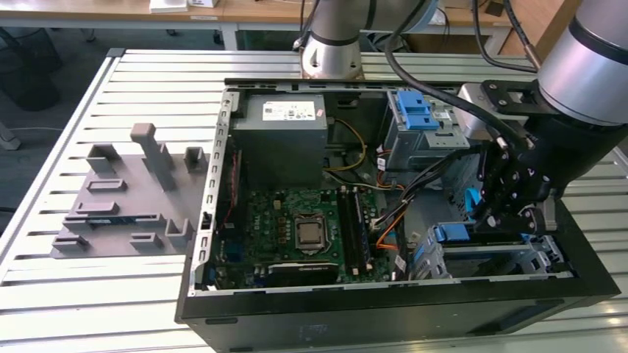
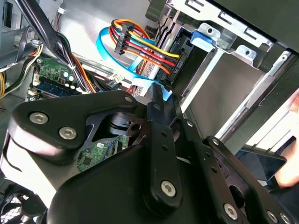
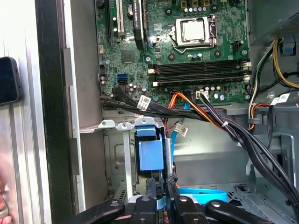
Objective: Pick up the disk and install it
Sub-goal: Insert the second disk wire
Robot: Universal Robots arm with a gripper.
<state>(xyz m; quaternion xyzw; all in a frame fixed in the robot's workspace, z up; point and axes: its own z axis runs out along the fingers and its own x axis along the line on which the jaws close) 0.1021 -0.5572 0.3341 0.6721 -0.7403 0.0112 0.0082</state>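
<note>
The disk sits edge-on in the lower drive cage [image 1: 510, 257] at the case's front corner. Only its blue end tab [image 1: 451, 234] [image 3: 150, 156] [image 2: 203, 37] shows plainly. My gripper [image 1: 496, 220] [image 3: 161, 184] [image 2: 156, 93] reaches down into the case right beside that tab. Its two black fingers [image 3: 170, 182] stand slightly open with a small gap between them, their tips just short of the tab. I cannot tell whether they touch it. A light blue data cable [image 3: 205, 193] curls close under the fingers.
The open black computer case [image 1: 393, 309] lies on a slatted table. Inside are the motherboard [image 1: 304, 228], the grey power supply [image 1: 284, 121], an upper cage with two blue tabs [image 1: 417, 110] and cable bundles [image 3: 219, 121]. A grey fixture [image 1: 128, 198] lies at the exterior view's left. A hand [image 2: 289, 168] is beside the case.
</note>
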